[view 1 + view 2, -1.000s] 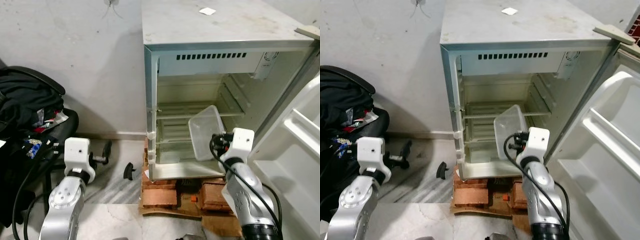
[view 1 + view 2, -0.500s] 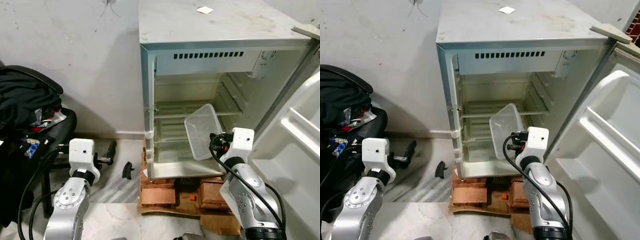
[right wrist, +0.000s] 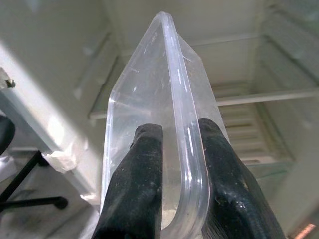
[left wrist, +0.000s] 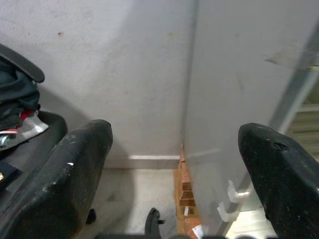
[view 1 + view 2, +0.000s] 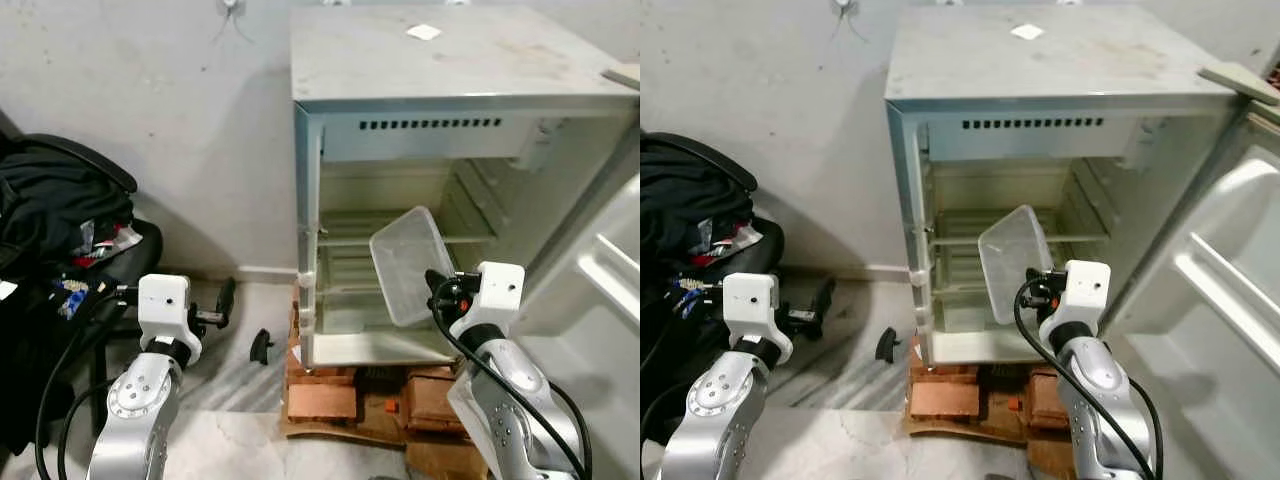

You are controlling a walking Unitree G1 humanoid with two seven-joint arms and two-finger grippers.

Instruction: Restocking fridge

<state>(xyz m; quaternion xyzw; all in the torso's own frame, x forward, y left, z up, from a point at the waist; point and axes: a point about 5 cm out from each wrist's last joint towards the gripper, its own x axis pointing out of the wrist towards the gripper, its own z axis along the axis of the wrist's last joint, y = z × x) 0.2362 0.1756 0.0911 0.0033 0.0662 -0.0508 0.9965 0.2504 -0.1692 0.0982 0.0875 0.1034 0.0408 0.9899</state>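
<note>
The right gripper [image 3: 172,174], fingers clamped on the clear tub's [image 5: 410,262] wall, has tipped it further toward the open fridge [image 5: 400,250] shelves, so placing looks near, while the left gripper [image 4: 174,179] hangs open

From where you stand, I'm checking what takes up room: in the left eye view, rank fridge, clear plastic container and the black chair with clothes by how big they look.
1. fridge
2. black chair with clothes, partly cut off by the frame edge
3. clear plastic container, pinched by the right gripper

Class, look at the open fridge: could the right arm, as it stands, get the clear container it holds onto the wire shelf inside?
Probably yes. The right gripper pinches the clear container by its rim, right at the fridge opening; its door is swung wide, and the wire shelf looks bare.
</note>
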